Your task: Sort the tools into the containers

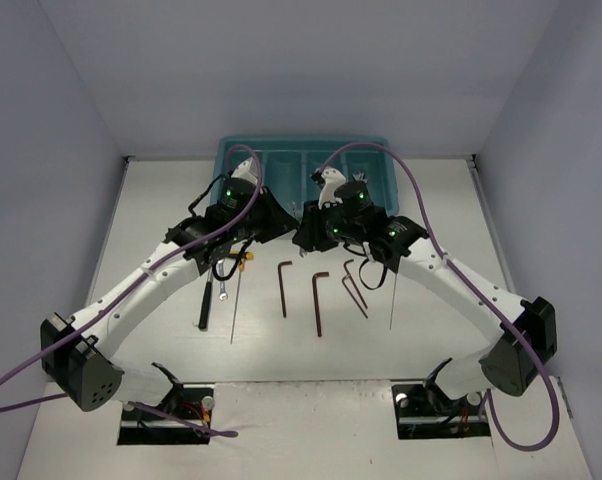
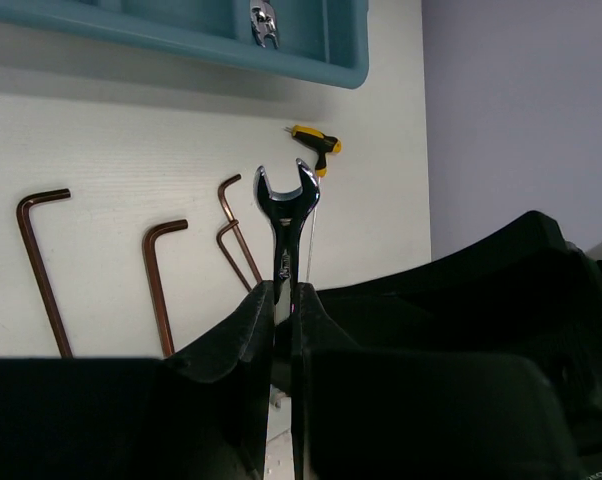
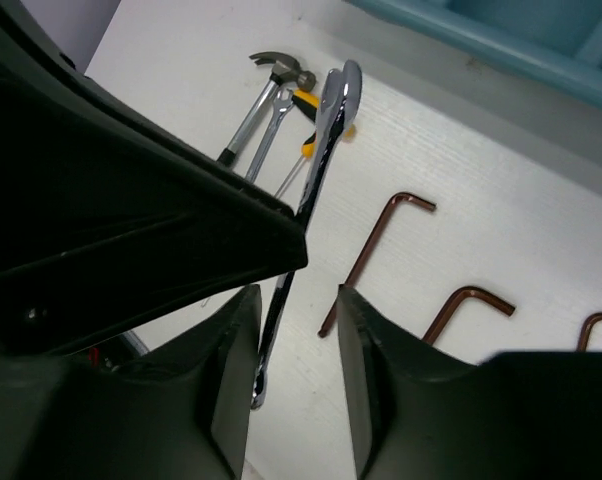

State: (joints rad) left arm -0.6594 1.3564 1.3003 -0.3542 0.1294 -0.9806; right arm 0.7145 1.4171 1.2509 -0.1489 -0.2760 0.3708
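Observation:
My left gripper [image 2: 283, 290] is shut on a silver wrench [image 2: 284, 215] and holds it above the table, open-end head pointing away. In the right wrist view that wrench [image 3: 321, 150] runs between my open right gripper's fingers [image 3: 299, 300], close to the left finger; I cannot tell if it touches. Both grippers meet in front of the teal tray [image 1: 226, 160], the left gripper [image 1: 284, 228] facing the right gripper [image 1: 307, 236]. One wrench [image 2: 265, 22] lies in a tray compartment. A hammer [image 3: 271, 75] and another wrench [image 3: 271, 125] lie on the table.
Four reddish-brown hex keys [image 1: 284, 288], [image 1: 318, 300], [image 1: 356, 290] lie in a row on the white table. A yellow-handled T-driver [image 1: 243, 262] lies left of them, and a thin driver shaft [image 1: 391, 300] right. The hammer [image 1: 205, 305] lies under the left arm.

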